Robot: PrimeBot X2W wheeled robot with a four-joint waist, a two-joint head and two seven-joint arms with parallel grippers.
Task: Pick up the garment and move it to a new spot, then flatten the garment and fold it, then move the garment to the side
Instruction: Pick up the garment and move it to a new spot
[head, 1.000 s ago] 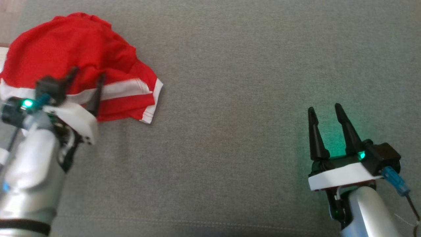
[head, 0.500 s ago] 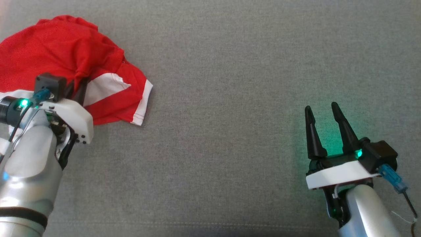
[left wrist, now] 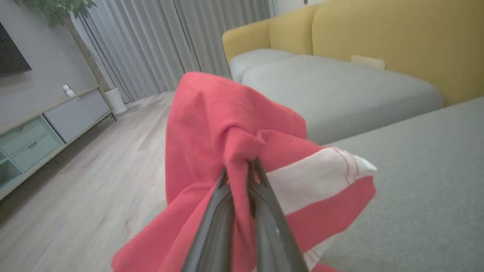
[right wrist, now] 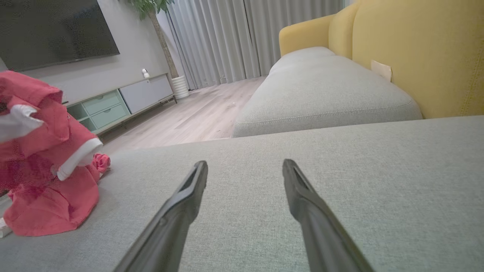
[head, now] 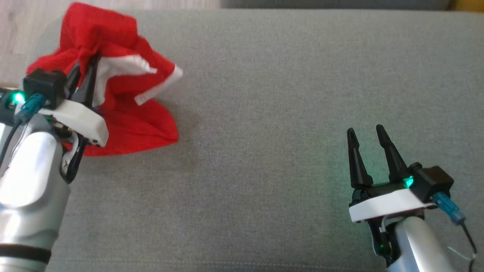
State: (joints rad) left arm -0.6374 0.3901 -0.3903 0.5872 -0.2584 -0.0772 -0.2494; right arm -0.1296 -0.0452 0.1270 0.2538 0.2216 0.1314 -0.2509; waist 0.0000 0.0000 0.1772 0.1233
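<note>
The left gripper (head: 87,63) has its jaws clamped together on a gathered fold of the red garment (head: 128,128). The garment hangs from them at the far left end of the grey sofa seat (head: 287,113), and its lower folds seem to rest on the seat. The right gripper (head: 365,129) sits low on the right side, with jaws apart and nothing between them. To carry the garment well, I think the left arm should rise until the hem is free of the seat and then travel slowly toward the middle, because the pinch takes only a small bunch. The cloth looks soft, matte and limp, with white bands and fine red stitching, and it is crumpled into a loose bag shape. The seat is a coarse woven fabric and may drag on the cloth.
</note>
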